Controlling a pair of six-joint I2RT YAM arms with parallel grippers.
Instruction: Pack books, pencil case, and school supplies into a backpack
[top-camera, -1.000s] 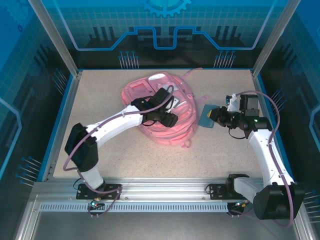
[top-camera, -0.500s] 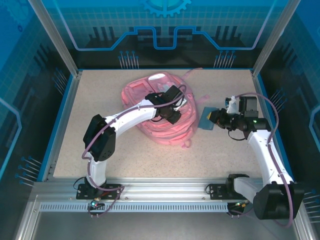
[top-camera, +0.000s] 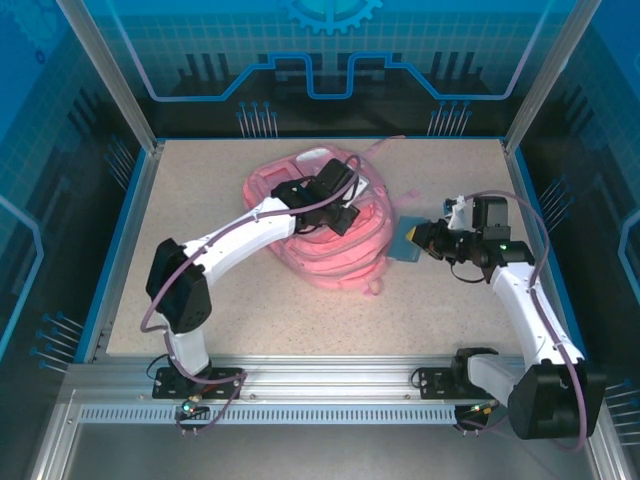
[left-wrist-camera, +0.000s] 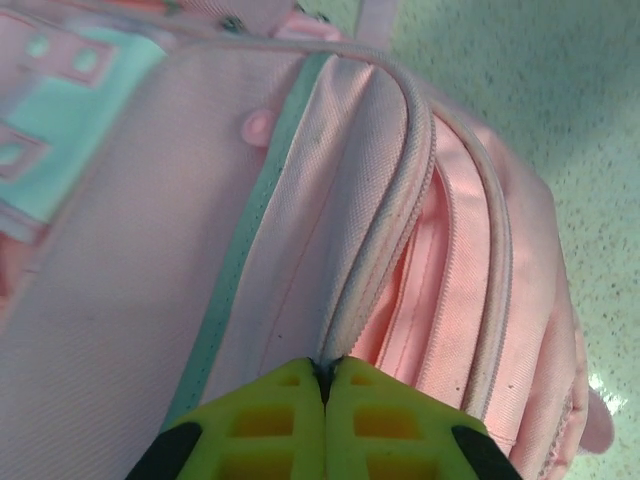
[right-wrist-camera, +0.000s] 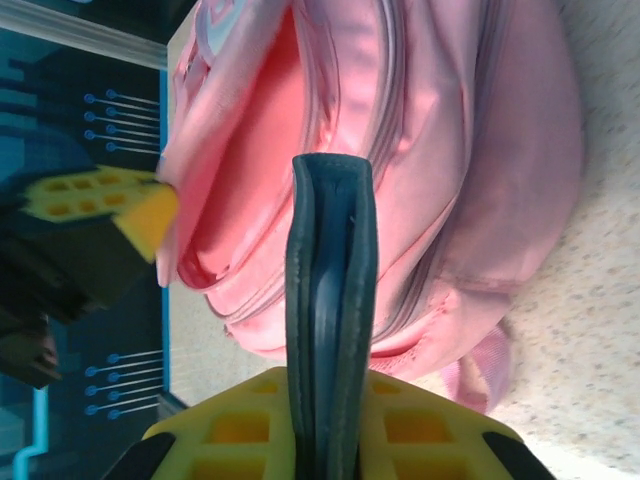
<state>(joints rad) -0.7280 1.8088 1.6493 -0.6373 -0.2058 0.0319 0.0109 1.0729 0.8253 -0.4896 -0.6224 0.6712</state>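
Observation:
The pink backpack lies at mid-table with its main opening facing right. My left gripper is shut on the grey zipper edge of the backpack's upper flap; in the left wrist view the yellow fingers meet on that edge at the left gripper. My right gripper is shut on the blue pencil case, just right of the opening. In the right wrist view the pencil case stands edge-on in the right gripper, pointing into the backpack's gap.
The speckled table is bounded by a blue rim and metal frame posts. The left gripper's yellow fingers show at the left of the opening in the right wrist view. A pink strap trails behind the backpack.
The left gripper has closed onto the backpack's zipper edge. The right gripper has carried the pencil case a little left, toward the opening.

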